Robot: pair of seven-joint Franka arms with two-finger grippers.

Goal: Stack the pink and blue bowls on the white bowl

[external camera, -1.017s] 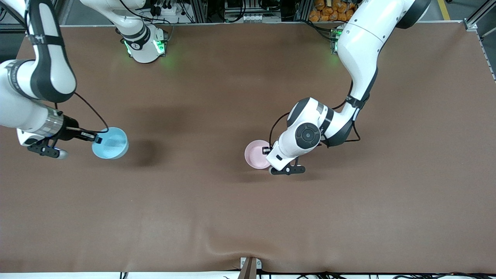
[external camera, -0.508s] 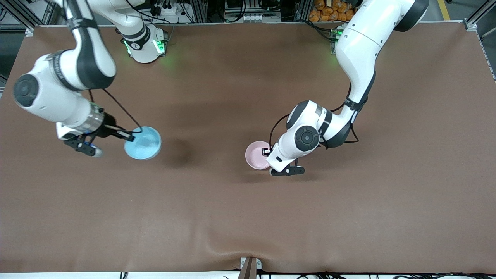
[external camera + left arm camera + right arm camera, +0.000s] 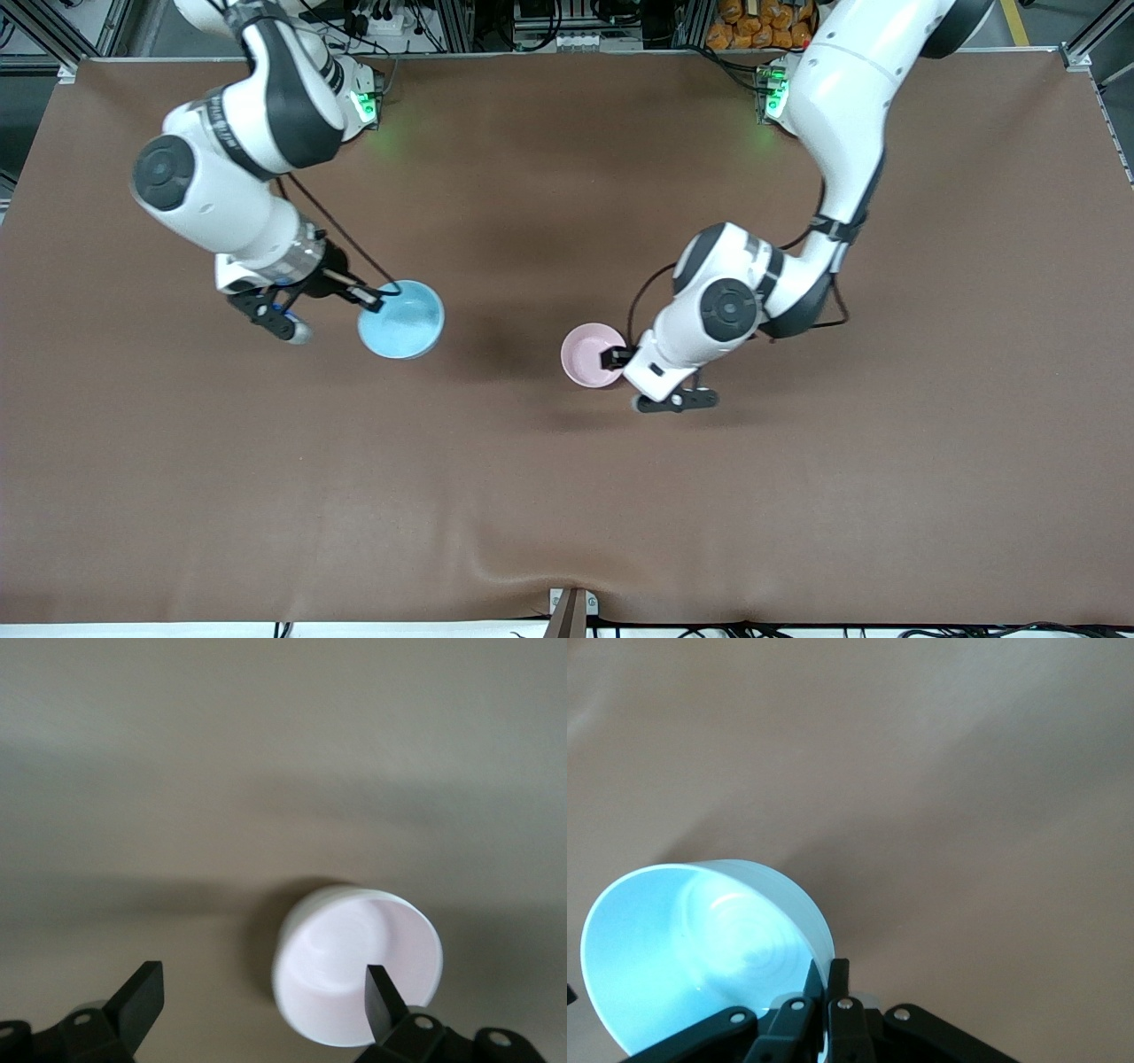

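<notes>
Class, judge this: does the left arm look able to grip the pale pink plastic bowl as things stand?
No: the left pincer is open and rising away from the pale pink plastic bowl, both fingers above its rim, nothing between them.

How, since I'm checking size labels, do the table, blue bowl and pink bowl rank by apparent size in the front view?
1. table
2-3. blue bowl looks slightly wider than the pink bowl, but the right tool holds it up, closer to the camera, so that ranking is unsure.

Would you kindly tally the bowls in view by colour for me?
Blue bowl: 1
Pink bowl: 1
White bowl: 0 that can be told apart
Total: 2 bowls
</notes>
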